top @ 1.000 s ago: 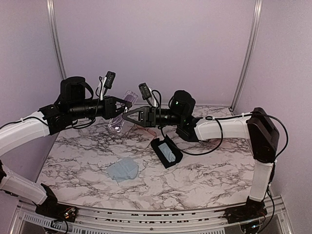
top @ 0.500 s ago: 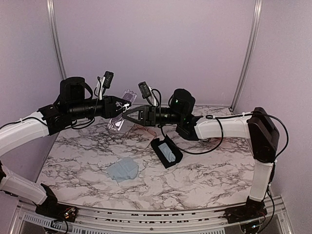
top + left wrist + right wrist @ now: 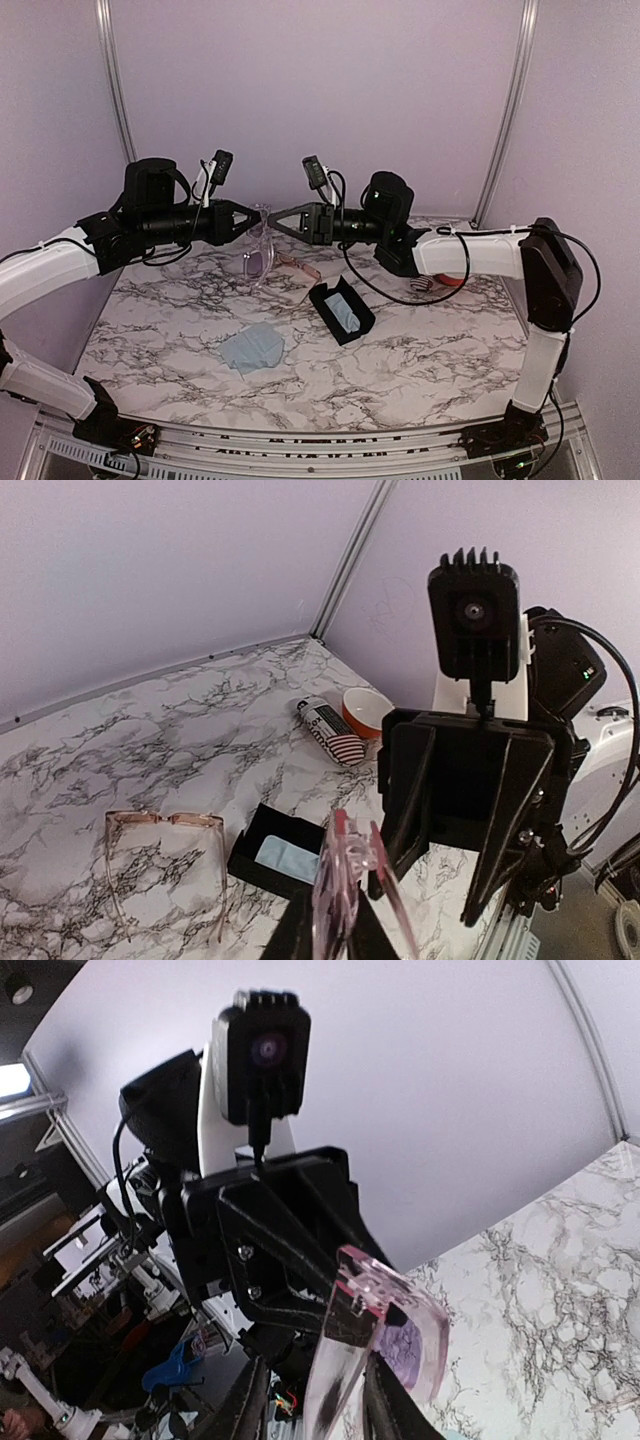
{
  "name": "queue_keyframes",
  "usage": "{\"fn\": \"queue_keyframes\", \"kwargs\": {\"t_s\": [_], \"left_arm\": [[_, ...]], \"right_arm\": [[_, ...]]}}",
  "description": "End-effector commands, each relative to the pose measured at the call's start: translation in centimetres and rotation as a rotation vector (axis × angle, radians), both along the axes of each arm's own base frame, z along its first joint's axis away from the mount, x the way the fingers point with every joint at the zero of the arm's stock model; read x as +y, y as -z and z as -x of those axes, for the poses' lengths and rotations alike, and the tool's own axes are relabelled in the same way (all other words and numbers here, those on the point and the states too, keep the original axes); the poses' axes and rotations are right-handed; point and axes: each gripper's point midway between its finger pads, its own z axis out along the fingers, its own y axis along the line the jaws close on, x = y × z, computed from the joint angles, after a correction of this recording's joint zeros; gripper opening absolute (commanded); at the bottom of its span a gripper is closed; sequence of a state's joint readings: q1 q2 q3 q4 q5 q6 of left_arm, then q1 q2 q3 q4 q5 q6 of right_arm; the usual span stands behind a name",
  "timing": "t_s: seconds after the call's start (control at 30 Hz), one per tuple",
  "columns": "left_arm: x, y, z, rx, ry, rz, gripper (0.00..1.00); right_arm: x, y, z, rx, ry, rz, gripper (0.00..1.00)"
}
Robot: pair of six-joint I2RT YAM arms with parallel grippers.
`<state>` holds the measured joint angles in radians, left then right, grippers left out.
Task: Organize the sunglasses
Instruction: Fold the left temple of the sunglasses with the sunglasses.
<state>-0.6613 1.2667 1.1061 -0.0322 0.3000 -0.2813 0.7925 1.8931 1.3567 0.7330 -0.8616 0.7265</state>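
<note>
Two pairs of glasses are here. The lilac glasses (image 3: 260,250) hang in the air between my claws, over the far left of the table (image 3: 430,350). The wire glasses (image 3: 165,820) lie on the marble with their arms spread, just left of the black case (image 3: 250,842). My left claw (image 3: 246,217) is pinched on the lilac frame. My right claw (image 3: 273,215) meets the top of that frame, its fingers (image 3: 245,1400) close on either side, but I cannot tell whether they press it. Only the overhead view shows the loose cloth (image 3: 252,348) lying near the middle. Only my left wrist view shows the wire pair whole, with the striped case (image 3: 330,730) just beside the bowl (image 3: 366,708) at the right. My right wrist view gives little beyond the lilac lens, my other claw facing it and a strip of marble. Counted, there are two pairs of glasses, two cases, one bowl and two blue cloths, the second cloth (image 3: 285,858) lying inside the open black case. Half a second ago my right claw sat farther left. It has since moved right and kept about the same opening, the lilac pair has swung nearer upright, and from overhead the bowl now shows past my right forearm.
</note>
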Motion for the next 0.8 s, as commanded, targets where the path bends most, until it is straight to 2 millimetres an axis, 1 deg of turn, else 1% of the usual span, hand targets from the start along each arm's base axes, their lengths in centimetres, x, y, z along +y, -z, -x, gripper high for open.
{"fn": "queue_keyframes", "kwargs": {"t_s": [0.0,0.03,0.1,0.2,0.33,0.43,0.53,0.57,0.7,0.77], "left_arm": [[-0.1,-1.8,0.5,-0.015,0.025,0.03,0.09],[-0.1,-1.8,0.6,-0.013,0.031,0.033,0.09],[-0.3,-1.7,0.7,-0.009,0.04,0.033,0.09],[-0.5,-1.5,0.9,0.001,0.057,0.035,0.09],[-1.1,-1.1,1.1,0.023,0.094,0.039,0.08],[-1.5,-0.9,1.1,0.038,0.109,0.042,0.08],[-1.5,-0.8,1.1,0.04,0.111,0.041,0.07],[-1.5,-0.7,1.1,0.04,0.11,0.04,0.07],[-2.0,-0.9,1.6,0.05,0.153,0.051,0.06],[-2.4,-1.2,2.2,0.053,0.195,0.072,0.06]], "right_arm": [[-1.6,-2.4,0.1,-0.063,0.024,-0.022,0.39],[-2.0,-2.6,0.0,-0.072,0.034,-0.015,0.42],[-2.8,-1.9,-0.4,-0.08,0.071,0.017,0.5],[-3.8,-0.2,-1.4,-0.086,0.142,0.109,0.55],[-4.2,2.2,-1.6,-0.131,0.16,0.24,0.57],[-4.2,2.9,-1.6,-0.146,0.146,0.284,0.56],[-4.2,2.8,-1.0,-0.148,0.111,0.283,0.57],[-4.1,2.9,-0.7,-0.144,0.088,0.277,0.58],[-3.9,3.2,0.4,-0.122,0.011,0.251,0.74],[-3.8,3.4,1.1,-0.112,-0.03,0.229,0.78]]}}
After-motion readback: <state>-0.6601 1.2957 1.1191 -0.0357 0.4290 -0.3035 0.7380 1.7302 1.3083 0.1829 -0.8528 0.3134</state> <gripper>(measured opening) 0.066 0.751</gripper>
